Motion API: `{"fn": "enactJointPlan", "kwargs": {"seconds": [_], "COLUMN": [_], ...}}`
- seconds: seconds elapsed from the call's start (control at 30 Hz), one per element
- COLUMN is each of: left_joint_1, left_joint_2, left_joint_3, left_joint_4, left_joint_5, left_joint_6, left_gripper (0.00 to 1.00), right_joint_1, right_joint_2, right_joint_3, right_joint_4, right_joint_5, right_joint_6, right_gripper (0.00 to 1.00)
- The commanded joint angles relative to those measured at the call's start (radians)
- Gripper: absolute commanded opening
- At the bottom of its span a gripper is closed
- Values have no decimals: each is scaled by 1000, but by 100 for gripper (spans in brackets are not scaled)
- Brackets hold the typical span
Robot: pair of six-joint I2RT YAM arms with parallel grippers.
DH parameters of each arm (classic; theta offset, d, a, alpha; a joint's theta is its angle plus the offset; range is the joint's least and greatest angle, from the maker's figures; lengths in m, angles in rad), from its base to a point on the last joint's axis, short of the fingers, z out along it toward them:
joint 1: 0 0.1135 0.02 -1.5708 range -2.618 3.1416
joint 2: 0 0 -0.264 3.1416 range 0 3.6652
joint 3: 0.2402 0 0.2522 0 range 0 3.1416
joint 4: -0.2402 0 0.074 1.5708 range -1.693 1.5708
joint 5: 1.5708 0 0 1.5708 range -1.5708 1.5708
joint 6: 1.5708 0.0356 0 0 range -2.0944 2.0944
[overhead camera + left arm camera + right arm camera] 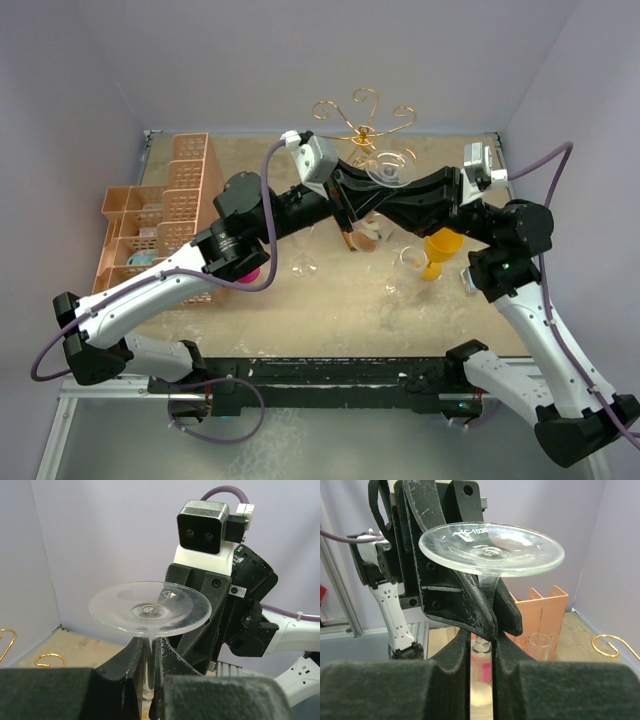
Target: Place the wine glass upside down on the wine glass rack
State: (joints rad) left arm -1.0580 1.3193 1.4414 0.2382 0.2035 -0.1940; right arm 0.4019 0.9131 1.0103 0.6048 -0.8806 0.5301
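Handover territory, by the look of it. Both arms meet over the far middle of the table with the wine glass (150,607) between them. It's foot up and bowl down, up in the air just on the near side of the wine glass rack (358,125).

Your left gripper (150,657) is pinched right down on the stem under the foot, so that one definitely has it. The right gripper (481,647) has its fingers drawn in close either side of the same stem, a bit lower. I can't tell whether they're actually biting or just flanking it.

My take: don't release either side until the other's hold is certain, since a thin stem will spin or slide in a loose pinch. Keep the stem vertical. Whichever arm carries it should approach a gold scroll arm from its open end, so the stem slips in and the foot sits on the wire. Go slow, because the rack looks light and tippy. There's also a yellow cup (443,245) and another glass (408,262) right below.
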Motion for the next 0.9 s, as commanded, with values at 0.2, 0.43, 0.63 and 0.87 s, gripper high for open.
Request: {"fn": "enactJointPlan", "kwargs": {"seconds": [0.2,0.43,0.63,0.87], "left_joint_1": [-25,-25,-25,-25], "left_joint_2": [3,-22,-48,-59], "left_joint_3": [-14,-21,-36,-38], "left_joint_4": [88,62,42,18], "left_joint_5": [55,3,-62,-83], "left_joint_6": [-57,-82,-96,-93], "left_gripper": [0,13,27,40], "right_joint_1": [30,31,31,30], "right_joint_2": [-18,-71,-105,-121], "right_joint_3": [-21,-63,-76,-83], "right_joint_4": [87,132,165,177], "right_joint_5": [90,134,160,198], "right_joint_6": [40,36,37,42], "right_gripper": [0,0,0,0]}}
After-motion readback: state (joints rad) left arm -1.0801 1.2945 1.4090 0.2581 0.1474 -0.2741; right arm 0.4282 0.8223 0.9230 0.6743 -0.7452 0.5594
